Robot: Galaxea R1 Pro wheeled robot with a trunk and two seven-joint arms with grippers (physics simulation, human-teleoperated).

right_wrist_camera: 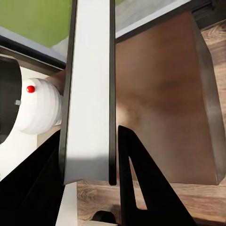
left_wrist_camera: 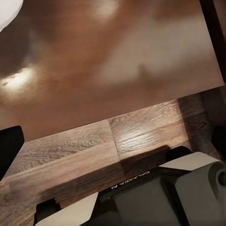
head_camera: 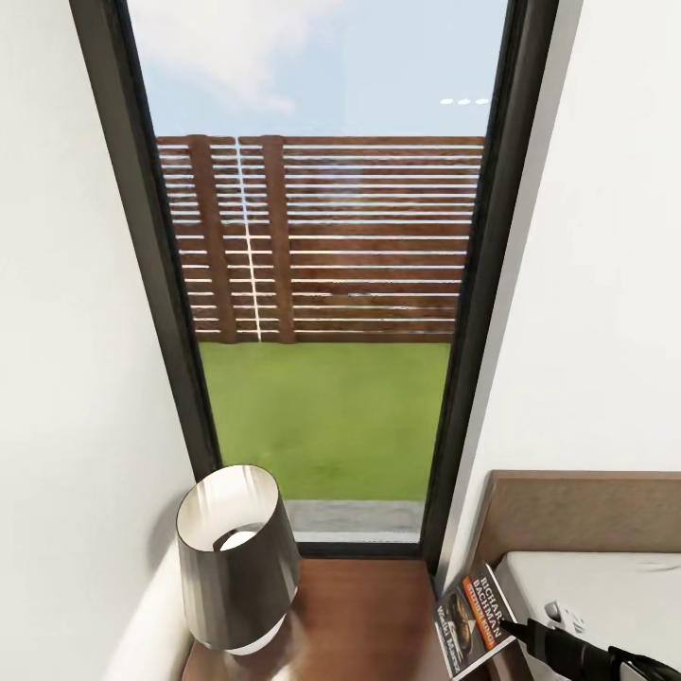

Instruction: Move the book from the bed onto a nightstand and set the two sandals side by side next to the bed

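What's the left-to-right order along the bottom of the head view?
Lamp → bare nightstand top → book, held in the right pincer → bed with its brown headboard behind.

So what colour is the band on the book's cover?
Orange, on the dark grey cover of the book; the head view shows it best.
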